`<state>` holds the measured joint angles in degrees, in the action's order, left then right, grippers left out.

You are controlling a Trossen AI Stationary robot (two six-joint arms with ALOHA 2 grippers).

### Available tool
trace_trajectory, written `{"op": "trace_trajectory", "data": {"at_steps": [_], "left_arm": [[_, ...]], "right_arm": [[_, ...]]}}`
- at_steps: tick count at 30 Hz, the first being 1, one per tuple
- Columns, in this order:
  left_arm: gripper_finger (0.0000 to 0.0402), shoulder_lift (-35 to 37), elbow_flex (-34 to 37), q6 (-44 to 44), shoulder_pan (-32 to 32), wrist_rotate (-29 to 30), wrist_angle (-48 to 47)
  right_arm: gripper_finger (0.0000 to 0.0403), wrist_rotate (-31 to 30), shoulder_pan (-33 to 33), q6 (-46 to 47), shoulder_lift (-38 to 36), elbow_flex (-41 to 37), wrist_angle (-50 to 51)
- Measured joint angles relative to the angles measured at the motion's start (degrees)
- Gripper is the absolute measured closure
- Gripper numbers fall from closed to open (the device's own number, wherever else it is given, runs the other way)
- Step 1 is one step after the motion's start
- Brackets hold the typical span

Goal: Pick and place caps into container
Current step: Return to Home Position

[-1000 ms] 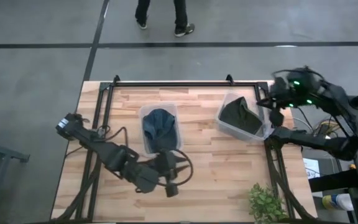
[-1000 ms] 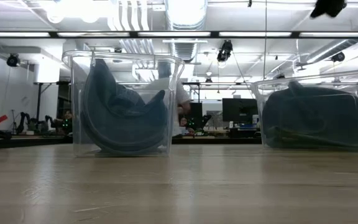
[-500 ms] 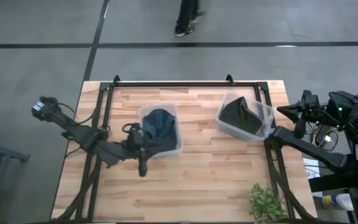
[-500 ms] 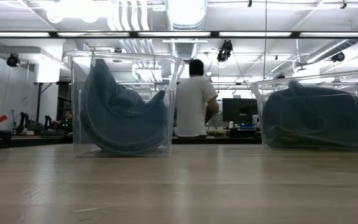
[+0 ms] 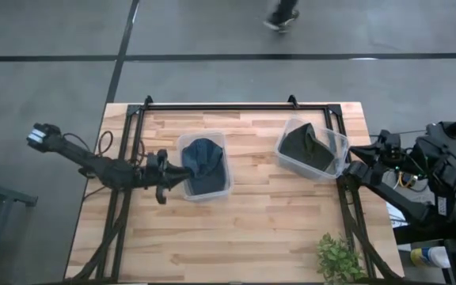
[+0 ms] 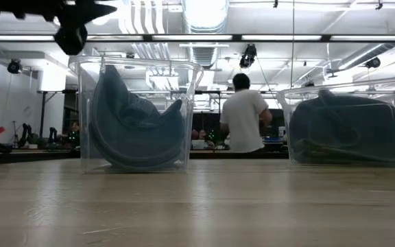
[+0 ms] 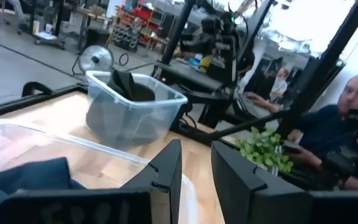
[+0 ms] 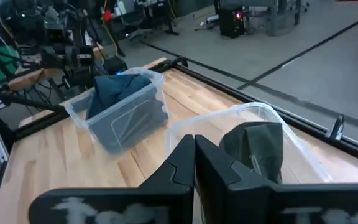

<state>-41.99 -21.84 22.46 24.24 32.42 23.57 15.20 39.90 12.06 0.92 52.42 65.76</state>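
Slate-blue caps (image 5: 204,162) lie piled in a clear container (image 5: 222,188) at the table's middle. In the low view the blue caps (image 6: 132,120) lean against its walls. Dark olive caps (image 5: 307,149) fill a second clear container (image 5: 335,141) toward the right. My left gripper (image 5: 182,171) hovers open at the blue container's left rim, high above the table (image 6: 105,10), and touches nothing. My right gripper (image 5: 353,152) is shut and stays at the table's right edge beside the olive container. Its wrist view shows an olive cap (image 8: 253,149) just ahead.
A black frame rail (image 5: 220,105) runs along the table's far edge. A potted plant (image 5: 339,257) stands at the near right corner. Bare wood (image 5: 267,229) spans the near half of the table. A person (image 6: 245,116) walks beyond the far edge; another person (image 7: 353,124) is on the right.
My left arm has drawn back from the table's near middle toward the left and far side, ending level at the blue container's left rim. My right arm has pulled away from above the olive container, down toward the right edge. A person behind the table has walked rightward.
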Motion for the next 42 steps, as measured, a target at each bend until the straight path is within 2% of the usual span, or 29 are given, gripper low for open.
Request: {"op": "trace_trajectory", "data": {"at_steps": [4,8,11,13,15,17,21,27,32,38,42], "left_arm": [[0.0321,2.79,2.41,0.21,-8.85,-9.16,0.86],[0.0321,2.99,2.40,0.37,-20.75,-24.43,0.44],[0.0321,3.68,2.42,0.46,-27.79,-33.29,0.30],[0.0321,4.66,2.47,-0.04,-30.30,-34.53,-0.37],[0.0321,6.05,2.56,-0.70,-30.78,-34.42,-1.99],[0.0321,7.61,3.16,-1.15,-29.96,-34.42,-2.74],[0.0321,9.84,6.90,-1.34,-25.17,-31.42,0.86],[0.0321,12.86,10.89,-4.47,-13.90,-11.67,3.69],[0.0321,16.50,10.54,-7.89,-8.83,-3.07,0.13],[0.0321,20.90,11.81,-7.91,-8.54,-1.32,-2.73],[0.0321,22.58,12.97,-8.07,-8.54,-1.31,-3.10]], "right_arm": [[0.0394,-0.36,0.00,0.72,-0.82,-0.60,0.25],[0.0394,0.13,0.00,1.70,0.10,-1.78,-1.78],[0.0394,5.84,0.00,-0.44,0.01,-5.67,-7.37],[0.0394,11.35,0.00,-0.90,-0.74,-9.35,-11.68],[0.0394,13.57,-0.02,0.03,-0.84,-13.03,-14.06],[0.0394,13.31,0.00,0.69,-0.82,-15.48,-14.11],[0.0394,13.23,0.00,0.09,-0.85,-18.22,-15.30],[0.0394,11.67,0.00,0.71,-0.87,-21.99,-24.21],[0.0394,11.65,0.00,2.59,-0.87,-26.01,-30.77],[0.0394,12.40,0.00,4.04,-0.93,-30.13,-33.36],[0.0394,15.62,0.00,4.93,-0.93,-32.82,-45.05]]}}
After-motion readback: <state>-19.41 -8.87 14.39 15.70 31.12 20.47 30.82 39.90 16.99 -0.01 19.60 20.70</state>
